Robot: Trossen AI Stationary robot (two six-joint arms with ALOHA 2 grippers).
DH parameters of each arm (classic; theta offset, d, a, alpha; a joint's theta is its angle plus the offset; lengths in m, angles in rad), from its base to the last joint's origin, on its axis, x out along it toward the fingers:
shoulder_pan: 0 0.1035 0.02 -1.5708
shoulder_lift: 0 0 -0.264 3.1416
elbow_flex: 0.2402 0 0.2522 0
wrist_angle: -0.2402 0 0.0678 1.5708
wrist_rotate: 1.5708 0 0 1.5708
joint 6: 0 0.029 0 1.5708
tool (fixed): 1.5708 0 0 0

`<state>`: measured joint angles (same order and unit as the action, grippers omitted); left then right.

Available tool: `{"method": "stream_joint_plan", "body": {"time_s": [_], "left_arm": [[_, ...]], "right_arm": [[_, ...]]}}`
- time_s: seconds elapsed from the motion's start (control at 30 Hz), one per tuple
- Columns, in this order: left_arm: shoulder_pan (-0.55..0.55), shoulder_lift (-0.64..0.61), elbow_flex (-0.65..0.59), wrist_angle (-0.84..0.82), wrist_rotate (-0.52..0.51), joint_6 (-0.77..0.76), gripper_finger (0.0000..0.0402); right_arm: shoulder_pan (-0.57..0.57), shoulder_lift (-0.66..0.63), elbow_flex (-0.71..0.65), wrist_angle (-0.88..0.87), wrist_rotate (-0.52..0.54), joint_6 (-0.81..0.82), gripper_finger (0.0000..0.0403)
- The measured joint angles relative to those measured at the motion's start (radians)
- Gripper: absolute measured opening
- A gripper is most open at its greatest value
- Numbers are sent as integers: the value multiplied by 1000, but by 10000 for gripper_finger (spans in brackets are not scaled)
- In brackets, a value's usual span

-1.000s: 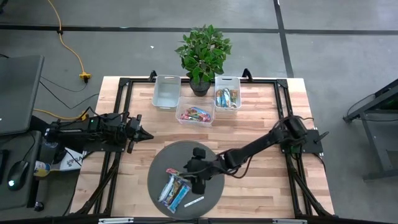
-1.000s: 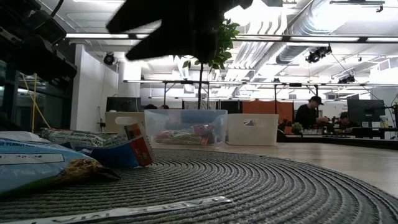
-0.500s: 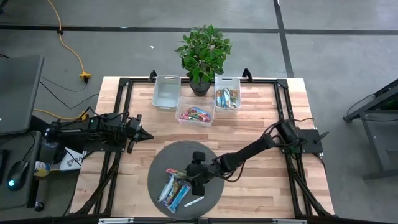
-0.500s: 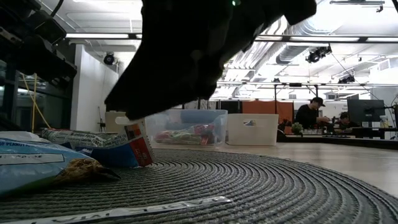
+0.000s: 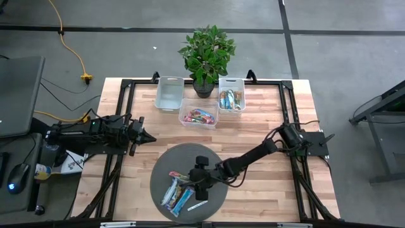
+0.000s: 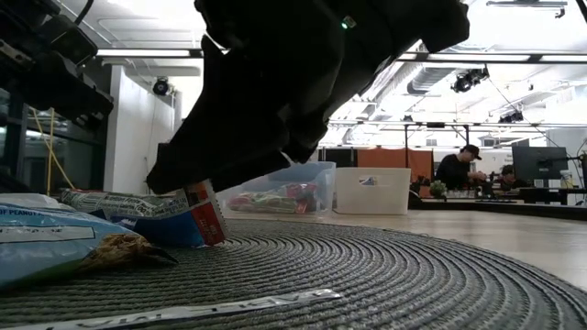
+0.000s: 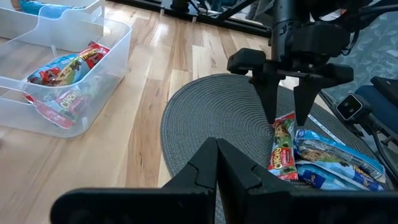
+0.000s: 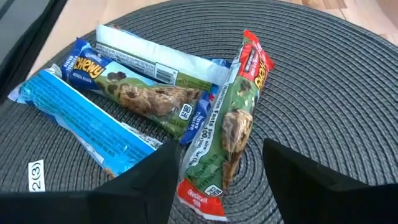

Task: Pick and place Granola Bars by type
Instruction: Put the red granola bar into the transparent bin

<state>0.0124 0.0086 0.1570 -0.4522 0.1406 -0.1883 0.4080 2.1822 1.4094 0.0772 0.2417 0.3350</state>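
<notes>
Two open fingers of the right gripper straddle the red-and-green bar; it should lower straight, then close across its width.

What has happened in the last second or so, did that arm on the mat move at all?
Yes. The right gripper has slid a little across the round mat toward the pile and dropped lower, its open fingers now straddling the red and green bar. It grips nothing yet. The bars, the bins and the left gripper waiting beside the mat stayed as they were.

Bare mat right of bar pile; right pincer over pile.
</notes>
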Motion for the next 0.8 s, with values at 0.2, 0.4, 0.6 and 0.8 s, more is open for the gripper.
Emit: {"method": "stream_joint_plan", "body": {"time_s": [0.2,0.4,0.6,0.8], "left_arm": [[0,0,0,0,-1,0,1],[0,0,0,0,-2,0,1],[0,0,0,0,-5,0,1],[0,0,0,0,-4,0,1]], "right_arm": [[0,3,0,-5,12,-2,214],[0,24,0,0,-2,0,214],[0,35,0,10,6,-3,214],[-2,44,0,24,-2,-8,206]]}}
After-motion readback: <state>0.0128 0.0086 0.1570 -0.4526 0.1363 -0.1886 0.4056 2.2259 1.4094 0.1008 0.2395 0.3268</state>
